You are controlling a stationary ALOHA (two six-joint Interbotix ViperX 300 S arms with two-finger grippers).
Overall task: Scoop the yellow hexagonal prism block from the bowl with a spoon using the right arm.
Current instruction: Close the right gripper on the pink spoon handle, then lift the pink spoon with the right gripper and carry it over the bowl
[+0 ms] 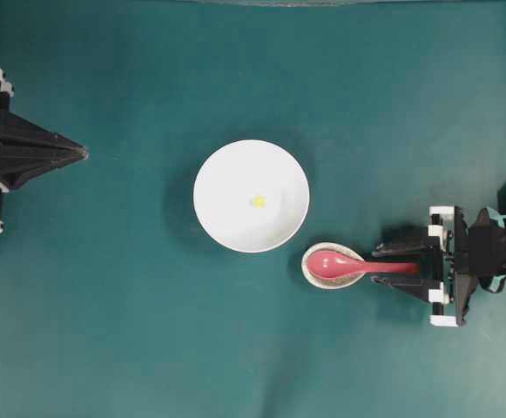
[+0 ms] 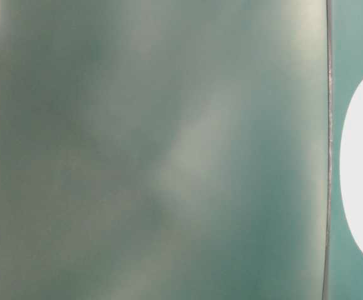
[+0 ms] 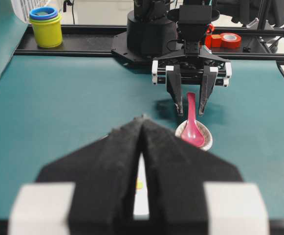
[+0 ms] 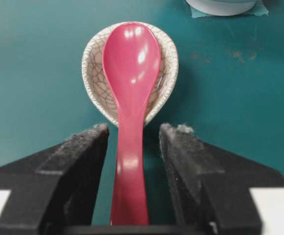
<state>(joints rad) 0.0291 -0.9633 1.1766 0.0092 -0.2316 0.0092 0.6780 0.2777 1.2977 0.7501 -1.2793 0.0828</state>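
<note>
Loosely, right end effector (image 4: 132, 147) — straddling spoon (image 4: 131, 98)

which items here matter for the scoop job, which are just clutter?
Job:
- tiny pale-yellow block
- round glossy white bowl
- pink-red glossy soup spoon
- right gripper, open, straddling the handle

Lying about:
- speckled cream spoon rest
- stacked yellow and blue cups
- red tape roll
</note>
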